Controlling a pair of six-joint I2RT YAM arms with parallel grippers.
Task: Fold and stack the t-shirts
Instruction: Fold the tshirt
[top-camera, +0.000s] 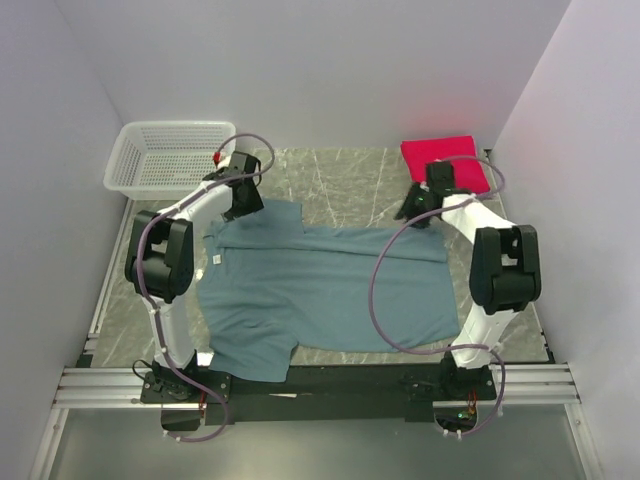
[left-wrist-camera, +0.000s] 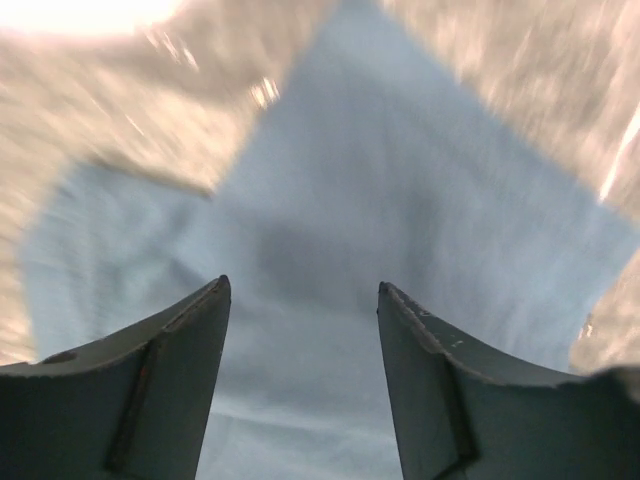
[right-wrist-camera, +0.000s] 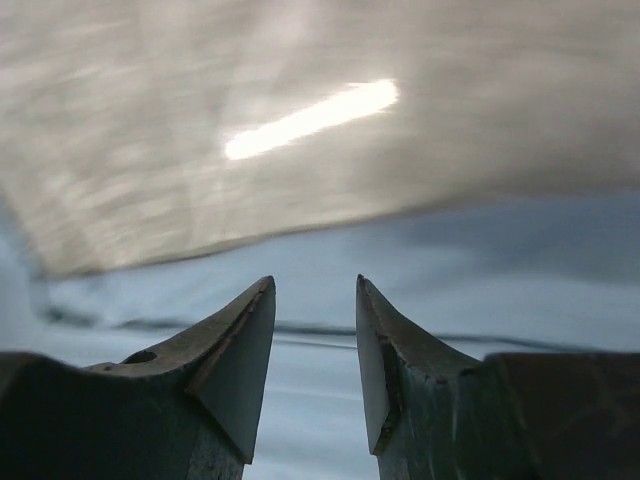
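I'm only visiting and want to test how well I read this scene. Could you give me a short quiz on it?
1. True or false: the left gripper is open.
2. Which lies spread out between the arms? A. the teal t-shirt B. a towel C. a yellow t-shirt
3. Fill in: the folded crimson t-shirt sits at the table's far ____ corner.
Key: 1 true; 2 A; 3 right.
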